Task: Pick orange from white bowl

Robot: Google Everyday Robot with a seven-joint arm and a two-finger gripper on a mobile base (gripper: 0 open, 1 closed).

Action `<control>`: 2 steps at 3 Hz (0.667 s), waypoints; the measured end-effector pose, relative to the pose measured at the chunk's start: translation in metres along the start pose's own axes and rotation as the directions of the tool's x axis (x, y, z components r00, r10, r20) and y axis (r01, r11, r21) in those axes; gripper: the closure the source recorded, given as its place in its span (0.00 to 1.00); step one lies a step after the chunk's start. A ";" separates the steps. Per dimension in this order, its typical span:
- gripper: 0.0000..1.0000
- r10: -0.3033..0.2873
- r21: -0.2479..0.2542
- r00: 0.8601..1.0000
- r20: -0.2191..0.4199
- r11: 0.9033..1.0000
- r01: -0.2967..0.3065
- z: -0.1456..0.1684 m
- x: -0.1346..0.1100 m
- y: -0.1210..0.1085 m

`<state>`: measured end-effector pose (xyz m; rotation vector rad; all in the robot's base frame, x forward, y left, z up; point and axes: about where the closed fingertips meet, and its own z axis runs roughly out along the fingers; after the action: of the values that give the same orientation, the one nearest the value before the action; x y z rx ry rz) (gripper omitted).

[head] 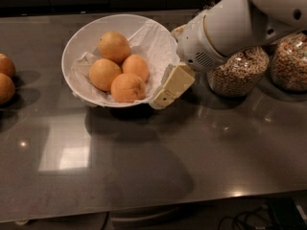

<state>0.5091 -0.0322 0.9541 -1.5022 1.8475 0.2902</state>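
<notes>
The white bowl (72, 56) stands at the back left of the dark counter, lined with crumpled white paper. Several round fruits lie in it. The orange (127, 87), deeper in colour with a small dark dimple, is the front one. Three paler fruits lie behind it (114, 47), (104, 74), (136, 66). My gripper (164, 97), cream-coloured on a white arm, hangs slanted at the bowl's right front rim, just right of the orange and outside the bowl. It holds nothing that I can see.
Two glass jars of grain (237, 71) (290, 61) stand right of the bowl, partly behind my arm. Two more orange fruits (5, 65) (5, 87) lie at the left edge. The counter's front edge runs along the bottom.
</notes>
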 end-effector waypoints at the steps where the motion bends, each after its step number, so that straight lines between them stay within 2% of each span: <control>1: 0.00 0.009 0.007 1.000 0.014 1.000 -0.009 0.002 -0.004 0.000; 2: 0.00 0.052 -0.012 0.994 0.100 0.999 -0.051 0.017 -0.028 0.000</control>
<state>0.5170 -0.0011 0.9603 -1.4219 1.8090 0.3928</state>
